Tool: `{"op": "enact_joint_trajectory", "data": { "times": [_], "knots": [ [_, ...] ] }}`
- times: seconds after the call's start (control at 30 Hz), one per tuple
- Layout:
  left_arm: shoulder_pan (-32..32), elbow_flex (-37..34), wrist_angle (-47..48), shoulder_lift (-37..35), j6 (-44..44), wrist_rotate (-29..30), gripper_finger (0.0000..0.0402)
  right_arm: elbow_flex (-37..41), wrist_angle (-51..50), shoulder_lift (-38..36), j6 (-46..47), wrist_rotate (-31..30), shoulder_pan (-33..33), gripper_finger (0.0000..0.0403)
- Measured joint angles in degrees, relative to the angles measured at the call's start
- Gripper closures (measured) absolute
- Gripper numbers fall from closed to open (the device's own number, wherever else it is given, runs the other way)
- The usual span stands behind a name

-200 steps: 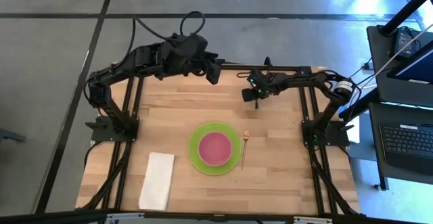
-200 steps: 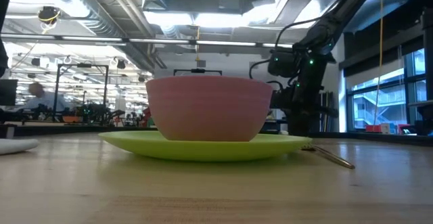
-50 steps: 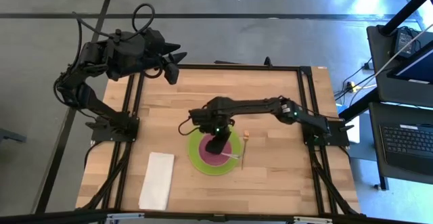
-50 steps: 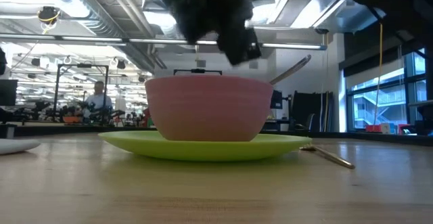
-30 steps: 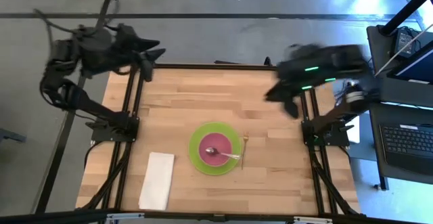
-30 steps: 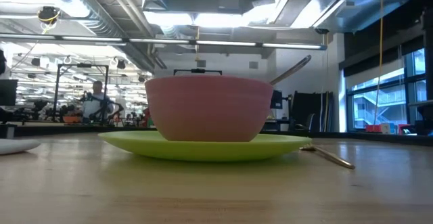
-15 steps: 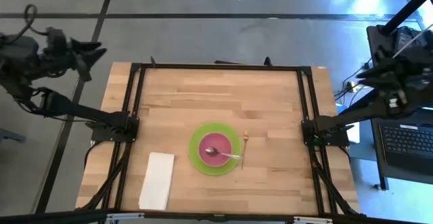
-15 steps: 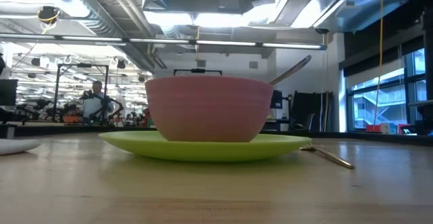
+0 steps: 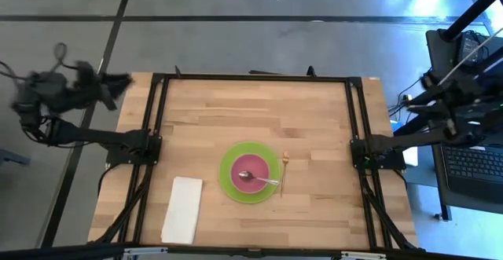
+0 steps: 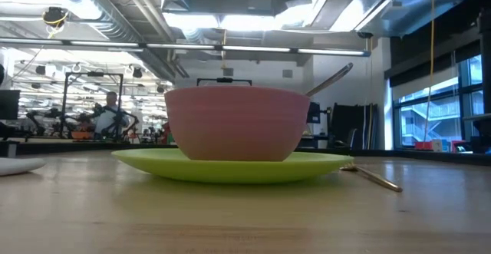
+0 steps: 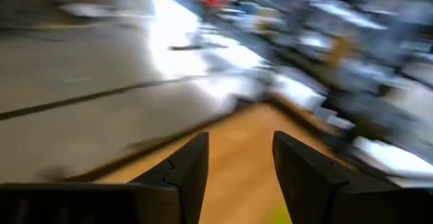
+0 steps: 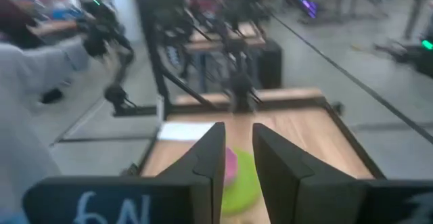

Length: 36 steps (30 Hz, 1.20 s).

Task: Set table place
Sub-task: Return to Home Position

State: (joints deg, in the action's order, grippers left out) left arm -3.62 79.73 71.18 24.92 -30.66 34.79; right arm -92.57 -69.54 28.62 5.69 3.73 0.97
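Note:
The lime-green plate [image 9: 228, 173] lies on the wooden table [image 9: 314, 119], a little in front of its middle. The pink bowl [image 9: 253, 166] stands on the plate; in the low view the bowl [image 10: 234, 123] sits on the plate [image 10: 234, 164]. The silver spoon [image 9: 262, 179] lies in the bowl, its handle [image 10: 331, 78] leaning on the rim toward the table's right. The slim gold-tipped utensil [image 9: 284, 170] lies flat on the table just right of the plate. My left gripper [image 9: 118, 83] is open and empty beyond the table's far left corner. My right gripper [image 12: 238, 153] is open and empty beyond the table's right edge.
A white folded napkin [image 9: 182, 209] lies flat near the table's front left. A desk with a laptop [image 9: 471, 162] stands to the right of the table. A person's grey sleeve [image 12: 27, 116] shows in the right wrist view, beyond the table.
Both arms have swung outward from the table: my left gripper from over the middle of the far side to beyond the far left corner, my right gripper from over the table's far right to beyond the right edge. Plate, bowl and utensil have stayed where they were; the spoon has been put in the bowl.

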Motion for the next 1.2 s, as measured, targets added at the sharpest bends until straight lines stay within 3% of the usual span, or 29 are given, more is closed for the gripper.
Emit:
{"op": "enact_joint_trajectory", "data": {
  "times": [0.27, 0.37, 0.47, 0.6, 0.8, 0.9, 1.03, 1.13, 1.2],
  "knots": [
    [0.0, -28.9, -41.6, -7.2, 11.2, -32.1, 0.0245, 28.5, 23.6, -12.6, 4.8, 10.5, 0.0, 0.0324],
    [0.0, -35.9, -50.3, -8.2, 12.9, -39.4, 0.0245, 36.3, 28.9, -16.5, 9.2, 11.6, 0.0, 0.0324],
    [0.0, -40.0, -49.7, -9.1, 11.3, -39.3, 0.0245, 41.9, 29.2, -19.2, 17.6, 10.0, 0.0, 0.0324],
    [0.0, -44.1, -46.6, -9.4, 0.6, -35.9, 0.0245, 47.3, 28.0, -21.2, 27.7, 10.1, 0.0, 0.0324],
    [0.0, -50.5, -46.2, -9.4, -5.1, -35.1, 0.0245, 55.2, 30.1, -21.3, 28.5, 6.9, 0.0, 0.0324],
    [0.0, -52.4, -47.4, -9.4, -4.9, -30.0, 0.0245, 57.3, 32.6, -21.3, 26.8, 3.5, 0.0, 0.0324],
    [0.0, -54.8, -56.9, -9.6, 2.1, -28.4, 0.0245, 59.7, 38.6, -22.2, 22.6, 11.3, 0.0, 0.0324],
    [0.0, -56.2, -64.9, -10.4, 8.7, -35.4, 0.0245, 62.6, 48.7, -24.4, 20.0, 18.5, 0.0, 0.0324],
    [0.0, -57.3, -66.4, -11.4, 12.0, -40.7, 0.0245, 64.3, 50.2, -26.6, 18.7, 20.3, 0.0, 0.0325]
  ]
}}
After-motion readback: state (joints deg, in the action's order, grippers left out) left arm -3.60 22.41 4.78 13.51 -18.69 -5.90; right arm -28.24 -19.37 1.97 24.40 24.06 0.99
